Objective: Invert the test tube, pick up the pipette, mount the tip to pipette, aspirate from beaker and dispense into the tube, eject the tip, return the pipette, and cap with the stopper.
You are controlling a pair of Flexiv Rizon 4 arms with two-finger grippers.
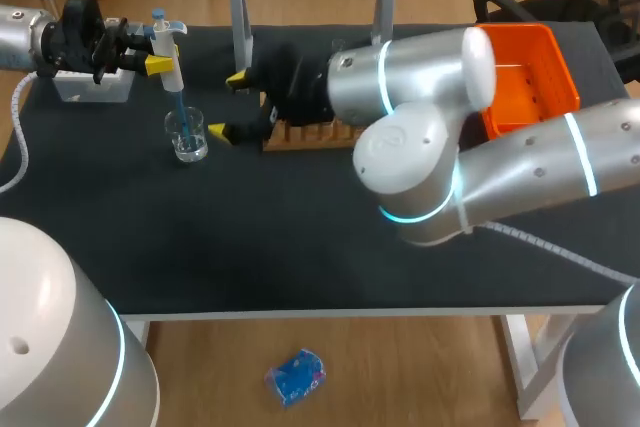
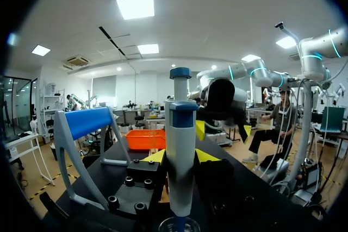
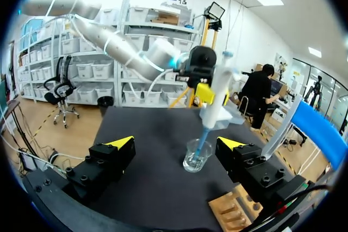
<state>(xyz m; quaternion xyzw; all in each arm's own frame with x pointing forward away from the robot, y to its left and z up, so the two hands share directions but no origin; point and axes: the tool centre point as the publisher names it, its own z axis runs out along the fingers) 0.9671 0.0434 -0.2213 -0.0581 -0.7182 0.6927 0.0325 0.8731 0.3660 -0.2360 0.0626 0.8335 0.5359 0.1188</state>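
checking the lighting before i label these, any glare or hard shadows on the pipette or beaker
Head view: even light, only faint shadows on the table, small glints on the beaker. Left wrist view: pipette evenly lit, no glare. Right wrist view: glints on the beaker's glass, pipette pale against a bright background.

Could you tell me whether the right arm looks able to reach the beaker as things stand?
Probably yes: the right claw is open, facing the beaker across bare mat; only the pipette, held by the left claw, stands in it.
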